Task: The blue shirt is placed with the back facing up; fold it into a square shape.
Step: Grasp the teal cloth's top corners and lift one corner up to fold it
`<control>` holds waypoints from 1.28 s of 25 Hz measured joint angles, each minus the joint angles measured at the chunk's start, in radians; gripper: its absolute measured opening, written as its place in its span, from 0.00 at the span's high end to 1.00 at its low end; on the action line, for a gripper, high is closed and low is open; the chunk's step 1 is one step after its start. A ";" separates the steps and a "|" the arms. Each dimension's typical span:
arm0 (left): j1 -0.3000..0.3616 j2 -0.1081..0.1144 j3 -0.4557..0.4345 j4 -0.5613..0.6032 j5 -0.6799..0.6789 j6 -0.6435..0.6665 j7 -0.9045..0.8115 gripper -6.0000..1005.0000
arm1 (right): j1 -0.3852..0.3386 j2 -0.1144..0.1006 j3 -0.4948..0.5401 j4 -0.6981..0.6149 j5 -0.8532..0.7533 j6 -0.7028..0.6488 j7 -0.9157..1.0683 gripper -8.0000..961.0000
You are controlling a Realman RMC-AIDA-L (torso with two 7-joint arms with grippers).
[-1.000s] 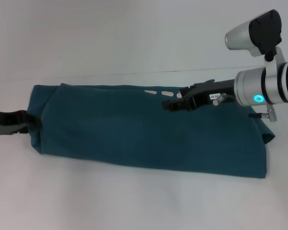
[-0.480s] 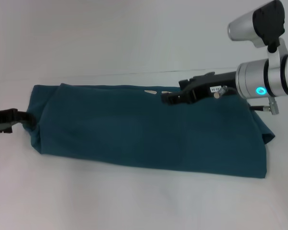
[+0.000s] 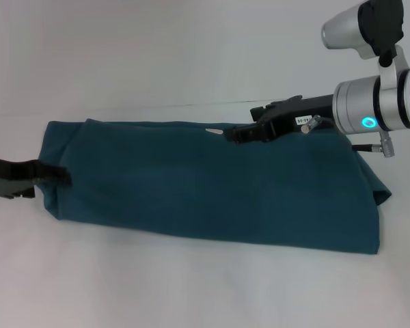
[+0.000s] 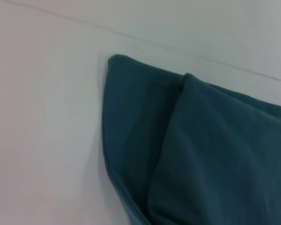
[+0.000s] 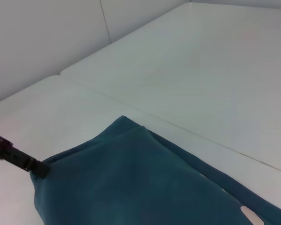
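In the head view we see the blue shirt (image 3: pixel 212 184) lying on the white table (image 3: pixel 191 287) as one long band running from left to right, plain side up, with its left end bunched into a rounded fold. A small sliver of white lettering (image 3: pixel 213 130) peeks out along the far edge, near the middle. Our right gripper (image 3: pixel 234 135) reaches in from the right on a silver and black arm and sits over that far edge, just beside the lettering; its jaws are apart, but we cannot tell whether they touch the cloth. Our left gripper (image 3: pixel 61 175) comes in low from the left and meets the shirt's left end, its dark tip lying against the cloth; here we cannot tell how the jaws stand.

In the left wrist view we see only a corner of the shirt (image 4: pixel 196 154) on the table (image 4: pixel 47 117): two layers, the upper one overlapping the lower and set back from its edge.

In the right wrist view we see the shirt's left end (image 5: pixel 131 183) with the left gripper (image 5: pixel 37 168) touching its corner from the left, and white lettering (image 5: pixel 248 214) showing at the far edge.
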 joint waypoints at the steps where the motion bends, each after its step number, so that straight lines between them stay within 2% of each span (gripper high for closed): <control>1: -0.001 0.000 0.003 -0.002 0.000 0.001 0.002 0.16 | 0.000 0.000 0.000 0.000 0.000 -0.001 0.000 0.14; 26: -0.038 -0.021 0.036 -0.082 0.004 -0.067 0.054 0.17 | -0.004 0.005 -0.009 -0.002 0.001 -0.016 0.002 0.14; 32: -0.030 -0.025 0.033 -0.085 -0.004 -0.090 0.059 0.22 | -0.007 0.005 -0.009 0.001 0.002 -0.022 0.003 0.14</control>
